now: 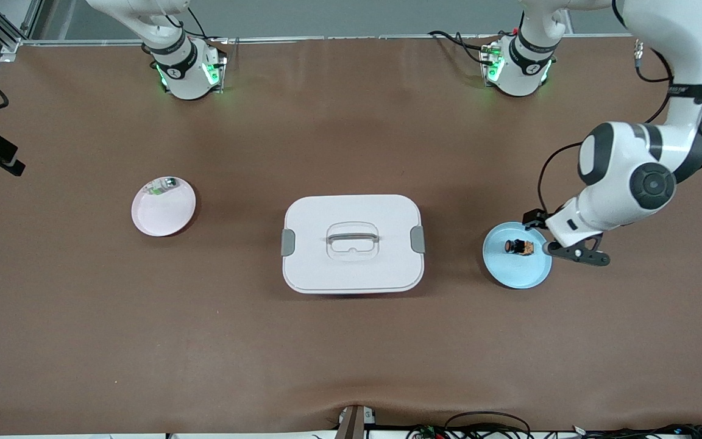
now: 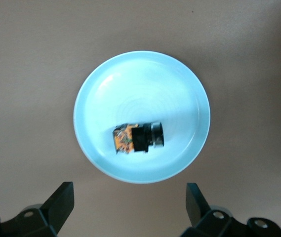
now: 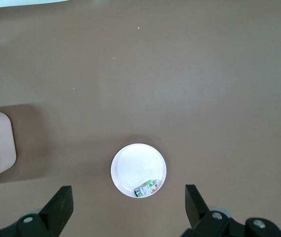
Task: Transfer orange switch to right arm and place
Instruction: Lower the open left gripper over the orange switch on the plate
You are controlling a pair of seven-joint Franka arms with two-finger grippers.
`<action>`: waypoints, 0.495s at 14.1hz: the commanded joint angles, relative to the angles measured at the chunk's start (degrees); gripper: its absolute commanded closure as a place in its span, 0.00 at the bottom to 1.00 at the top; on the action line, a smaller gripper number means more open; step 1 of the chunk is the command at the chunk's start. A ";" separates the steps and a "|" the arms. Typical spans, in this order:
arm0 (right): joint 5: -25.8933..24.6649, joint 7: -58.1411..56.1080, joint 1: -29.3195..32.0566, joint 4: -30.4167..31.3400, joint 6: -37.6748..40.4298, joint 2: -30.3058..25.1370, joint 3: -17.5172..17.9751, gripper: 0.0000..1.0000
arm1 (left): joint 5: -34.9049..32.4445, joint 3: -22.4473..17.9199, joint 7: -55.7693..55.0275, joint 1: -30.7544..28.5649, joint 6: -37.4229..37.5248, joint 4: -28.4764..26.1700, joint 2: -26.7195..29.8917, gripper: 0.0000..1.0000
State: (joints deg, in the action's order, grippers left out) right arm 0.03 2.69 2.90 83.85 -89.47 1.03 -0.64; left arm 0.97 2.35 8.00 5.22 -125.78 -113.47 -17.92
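- Front view: the orange switch (image 1: 519,247) lies on its side in the blue plate (image 1: 517,274), toward the left arm's end of the tabletop (image 1: 351,353).
- The left end effector (image 1: 576,252) hangs over that plate's rim, just beside the switch and not touching it; the left wrist view shows its fingers (image 2: 61,202) spread apart with nothing between them, the switch (image 2: 138,138) lying clear of both.
- The right end effector (image 3: 128,207) is at the left edge of the front view; its wrist view shows its fingers apart and empty, high over the pink plate (image 3: 135,165).
- Count: two plates, one blue and one pink (image 1: 159,216); one orange switch; one small clear-silver part with green marking (image 1: 162,186) in the pink plate; one white lidded box (image 1: 352,244) between the plates.
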 commanded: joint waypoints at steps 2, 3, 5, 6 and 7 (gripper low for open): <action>0.24 0.73 0.09 -0.36 0.26 0.72 0.37 0.00 | 1.23 0.37 1.93 -0.56 -2.61 0.88 -3.86 0.00; 0.24 0.73 0.35 -0.36 0.34 0.81 0.37 0.00 | 1.32 0.37 2.63 -0.56 -3.58 0.88 -4.74 0.00; 0.15 0.65 1.06 -0.36 0.34 0.81 0.29 0.00 | 1.41 0.37 2.72 -0.65 -4.29 0.88 -6.50 0.00; 0.23 0.73 2.19 -0.27 0.43 0.81 0.29 0.00 | 1.41 0.37 2.72 -0.65 -4.99 0.88 -7.29 0.00; 0.15 0.65 2.64 -0.27 0.52 0.81 0.29 0.00 | 1.41 0.46 2.72 -0.65 -5.43 0.88 -7.82 0.00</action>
State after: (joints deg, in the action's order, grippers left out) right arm 0.04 2.88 3.63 83.86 -89.37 1.92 -0.75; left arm 1.09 2.54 9.15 4.87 -130.19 -113.33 -24.40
